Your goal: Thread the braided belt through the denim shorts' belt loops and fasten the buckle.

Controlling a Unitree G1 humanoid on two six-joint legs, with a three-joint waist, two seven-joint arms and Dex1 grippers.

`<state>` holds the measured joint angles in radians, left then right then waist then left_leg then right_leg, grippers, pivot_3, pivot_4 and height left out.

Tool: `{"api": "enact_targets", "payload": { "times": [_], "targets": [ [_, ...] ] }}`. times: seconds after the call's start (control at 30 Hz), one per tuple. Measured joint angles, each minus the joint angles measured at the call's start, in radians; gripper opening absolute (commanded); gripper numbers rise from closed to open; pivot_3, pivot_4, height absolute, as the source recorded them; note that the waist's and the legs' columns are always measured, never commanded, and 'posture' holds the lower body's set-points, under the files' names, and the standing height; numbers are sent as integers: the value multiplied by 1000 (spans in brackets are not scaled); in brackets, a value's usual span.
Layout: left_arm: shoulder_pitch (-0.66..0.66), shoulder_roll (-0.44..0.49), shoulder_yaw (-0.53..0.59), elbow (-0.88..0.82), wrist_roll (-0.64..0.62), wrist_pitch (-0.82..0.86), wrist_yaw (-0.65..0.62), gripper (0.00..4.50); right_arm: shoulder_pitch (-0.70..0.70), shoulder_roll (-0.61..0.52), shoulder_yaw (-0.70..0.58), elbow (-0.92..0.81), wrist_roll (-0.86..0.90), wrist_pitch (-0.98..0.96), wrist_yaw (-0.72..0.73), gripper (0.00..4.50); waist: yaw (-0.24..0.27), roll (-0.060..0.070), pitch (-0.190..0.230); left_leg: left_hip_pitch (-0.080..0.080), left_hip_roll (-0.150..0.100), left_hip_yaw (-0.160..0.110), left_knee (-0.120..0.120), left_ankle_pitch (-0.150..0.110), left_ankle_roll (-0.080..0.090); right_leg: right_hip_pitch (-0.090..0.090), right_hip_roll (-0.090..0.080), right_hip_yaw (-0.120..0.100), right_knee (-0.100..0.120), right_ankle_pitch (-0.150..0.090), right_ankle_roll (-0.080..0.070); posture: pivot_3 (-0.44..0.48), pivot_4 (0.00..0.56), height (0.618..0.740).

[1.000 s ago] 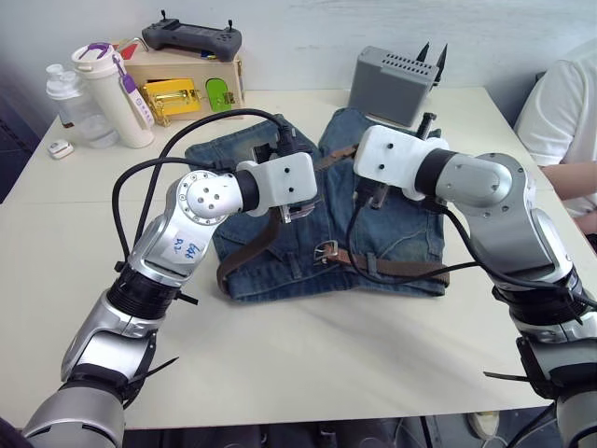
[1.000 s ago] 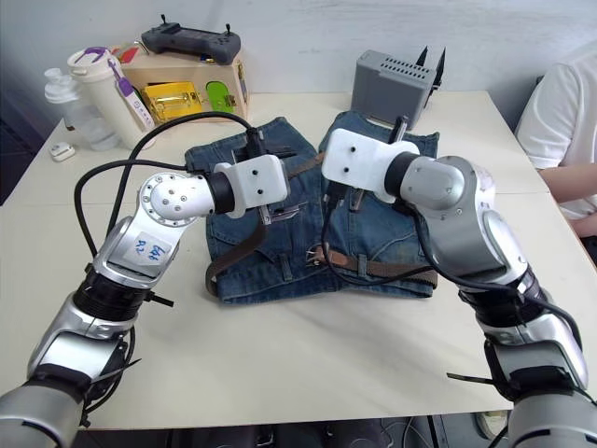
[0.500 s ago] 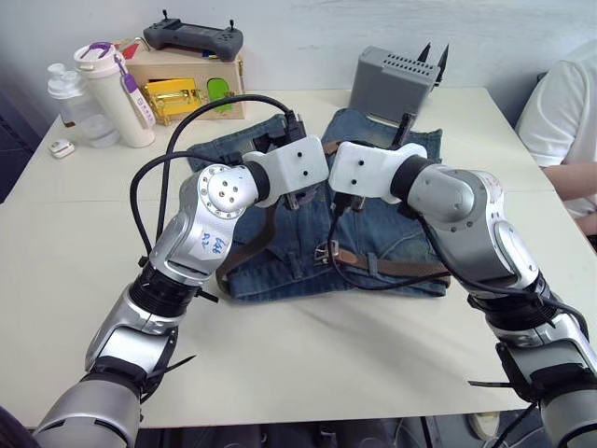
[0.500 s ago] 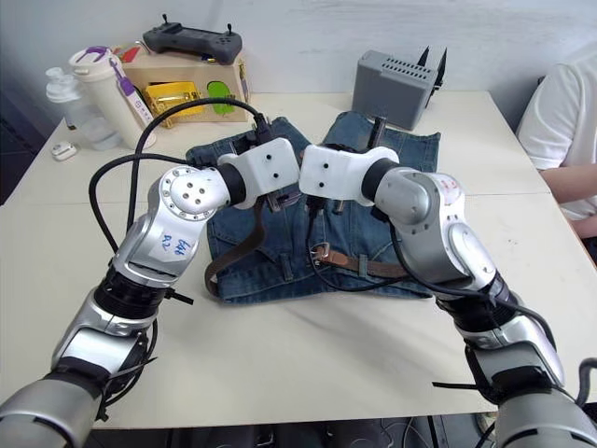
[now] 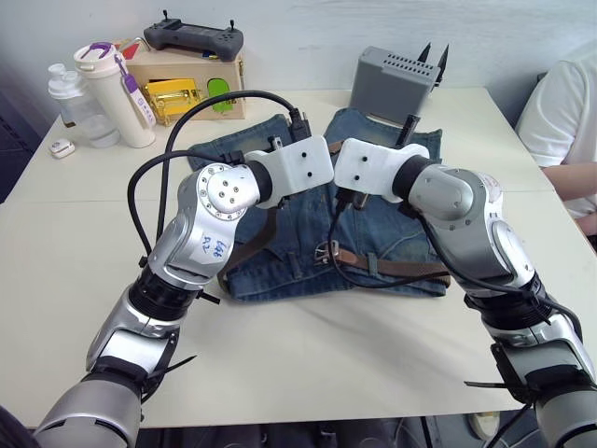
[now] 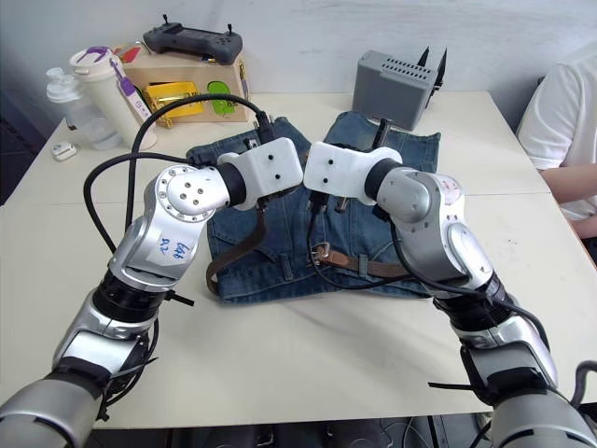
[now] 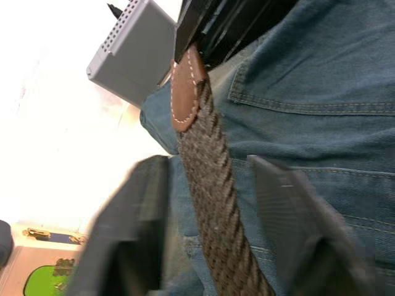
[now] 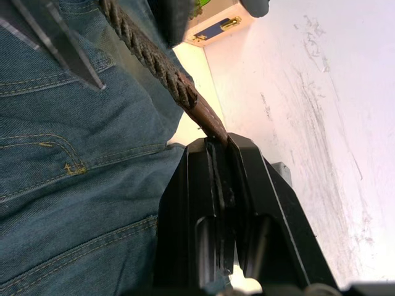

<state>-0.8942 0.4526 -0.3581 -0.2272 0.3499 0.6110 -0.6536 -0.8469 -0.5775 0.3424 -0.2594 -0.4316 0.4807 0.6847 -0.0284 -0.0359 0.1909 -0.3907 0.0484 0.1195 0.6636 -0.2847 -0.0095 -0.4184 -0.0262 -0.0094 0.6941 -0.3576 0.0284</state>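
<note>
Tan tip of the braided belt [image 7: 213, 203] is pinched in the right gripper [image 8: 217, 148]; left gripper [image 7: 210, 179] stands wide around it.

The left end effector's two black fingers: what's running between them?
In the left wrist view, the braided belt runs between the open fingers, its tan tip pinched by the right end effector.

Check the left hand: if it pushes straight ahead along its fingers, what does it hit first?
Most likely the right hand, which is clamped on the tan tip of the braided belt running out between the left hand's open fingers. Beyond lie the denim shorts. Depth is uncertain.
</note>
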Motion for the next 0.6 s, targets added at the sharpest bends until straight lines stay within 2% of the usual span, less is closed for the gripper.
{"api": "enact_targets", "payload": {
  "times": [0.07,0.27,0.4,0.43,0.47,0.6],
  "targets": [
    [0,0,0,0,5,0,1,43,0,1,0,0,0,4,2,0,0,0,0,0,0,0,0,0,0,0,0,0,0,0,0,0,150,735],
    [3,0,0,1,10,-2,5,43,0,9,-1,0,6,21,9,0,0,0,0,0,0,0,0,0,0,0,0,0,0,0,0,0,150,735],
    [13,4,3,5,10,-17,7,43,22,31,-47,-4,70,41,43,0,1,0,0,0,0,0,0,0,0,0,0,0,0,0,0,0,150,735],
    [23,16,8,9,2,-33,6,0,40,22,-65,-10,105,27,71,769,1,0,0,0,0,0,0,0,0,0,0,0,0,0,0,0,150,735],
    [37,30,22,14,-8,-48,4,0,48,18,-81,-17,146,15,98,984,-1,0,0,0,0,0,0,0,0,0,0,0,0,0,0,0,150,735],
    [96,94,96,77,-54,-95,-14,0,47,2,-156,-57,301,4,194,2965,-3,0,0,1,1,0,-1,0,0,0,1,0,0,0,0,0,150,735]
  ]
}}
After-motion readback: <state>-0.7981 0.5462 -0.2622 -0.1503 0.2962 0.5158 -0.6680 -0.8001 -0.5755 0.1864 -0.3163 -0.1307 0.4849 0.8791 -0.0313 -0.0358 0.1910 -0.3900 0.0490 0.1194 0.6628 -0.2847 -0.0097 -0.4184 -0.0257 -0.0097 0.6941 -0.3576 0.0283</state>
